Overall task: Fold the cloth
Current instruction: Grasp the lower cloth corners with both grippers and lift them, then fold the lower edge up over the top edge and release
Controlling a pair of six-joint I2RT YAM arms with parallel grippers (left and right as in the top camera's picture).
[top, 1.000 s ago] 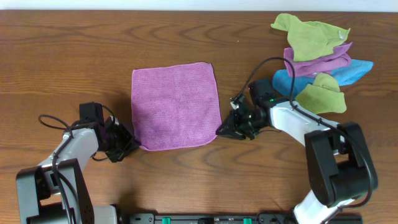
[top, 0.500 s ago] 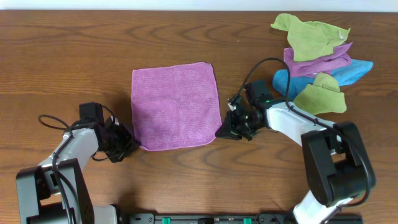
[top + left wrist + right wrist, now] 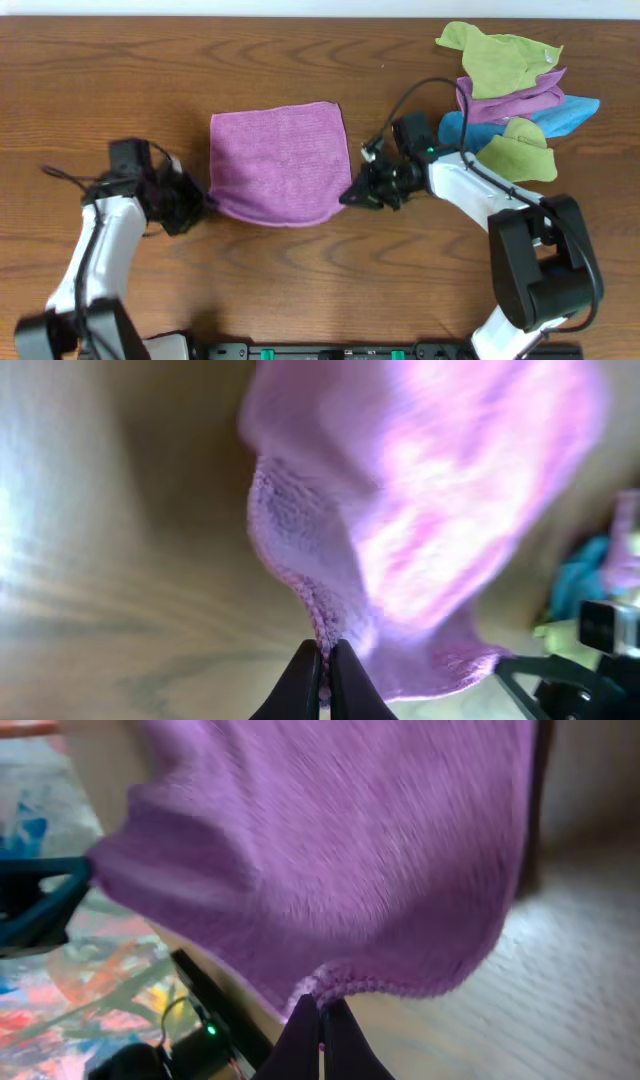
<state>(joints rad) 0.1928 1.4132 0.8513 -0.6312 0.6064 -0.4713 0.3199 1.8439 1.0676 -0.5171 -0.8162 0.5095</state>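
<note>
Purple cloth (image 3: 275, 160) centred on the wooden table (image 3: 300, 60), near corners pinched in the closed jaws of left gripper (image 3: 325, 663) and right gripper (image 3: 320, 1020); carry both level to the far edge

A robotics lab bench: left arm (image 3: 100, 240) and right arm (image 3: 465, 186) at a wooden table (image 3: 300, 60), cloths (image 3: 510, 95) heaped aside.

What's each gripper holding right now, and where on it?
Both hold the purple cloth. The left gripper is pinched shut on its near-left corner and the right gripper on its near-right corner.
</note>
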